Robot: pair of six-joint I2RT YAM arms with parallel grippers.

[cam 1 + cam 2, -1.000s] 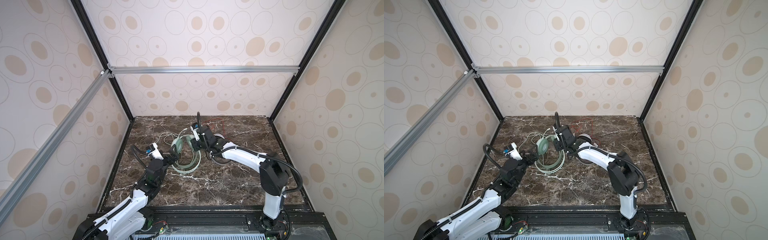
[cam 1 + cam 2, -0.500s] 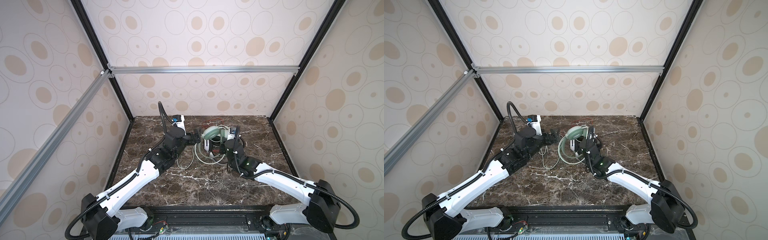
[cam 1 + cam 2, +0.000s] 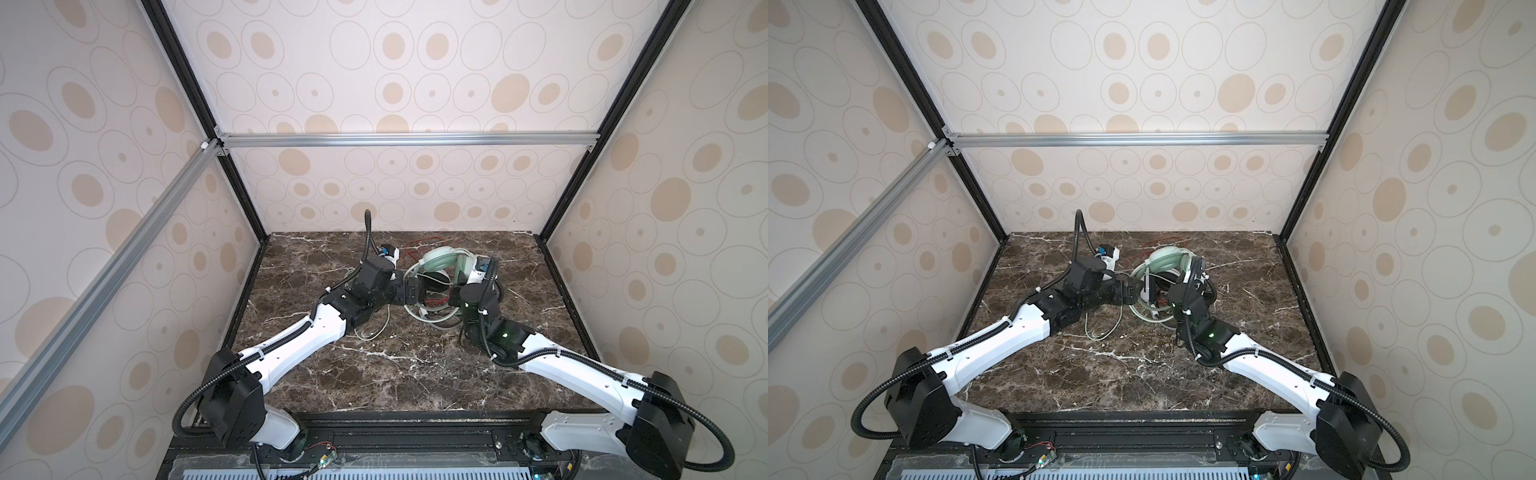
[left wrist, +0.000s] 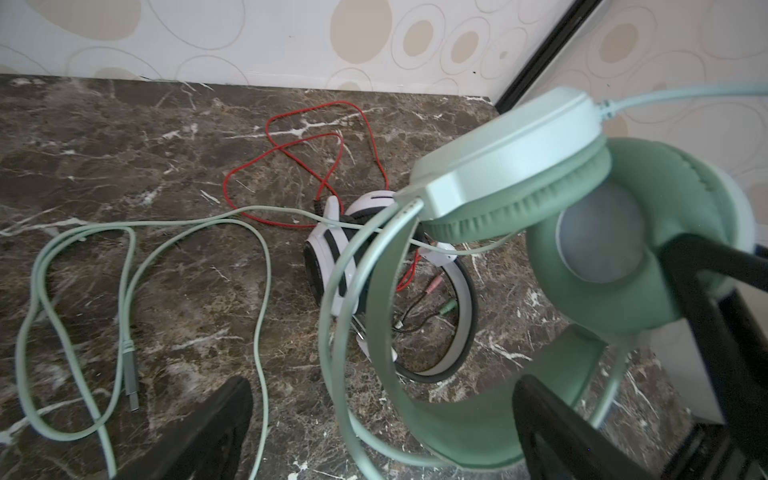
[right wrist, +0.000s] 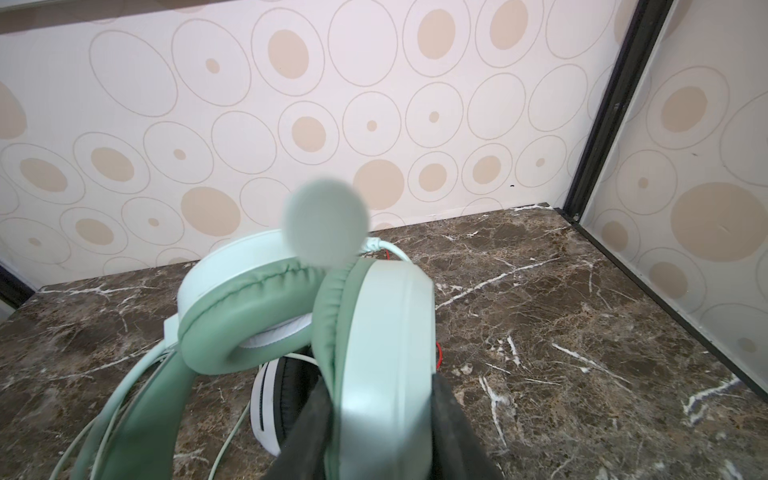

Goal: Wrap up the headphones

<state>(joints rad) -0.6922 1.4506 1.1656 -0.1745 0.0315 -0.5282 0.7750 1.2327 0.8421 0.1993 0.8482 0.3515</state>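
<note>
In both top views the left pincer [image 3: 410, 293] stands at about 9 o'clock of the headset pile, its jaws spread wide and holding nothing. The left wrist view shows the mint-green headband [image 4: 457, 419] arching into the gap between its black fingers [image 4: 216, 424]. The pale green round cable [image 4: 268, 282] lies in loose loops on the brown marble worktop [image 3: 415, 374]. In the top views those loops sit toward 6 o'clock of that pincer, under its wrist. Its grey USB plug [image 4: 131, 374] rests flat, long axis roughly in line with the fingers and just beside one of them. I judge the left arm the nearer one for gathering the slack.

At the centre the mint-green over-ear headset [image 3: 440, 257] is held up above the white-and-black over-ear headset [image 4: 332, 257], whose thin red cable [image 4: 291, 166] runs off toward 12 o'clock. At 3 o'clock the right pincer [image 5: 382, 409] is clamped on one mint ear cup [image 5: 386, 332]. No brand or lettering is readable anywhere.
</note>
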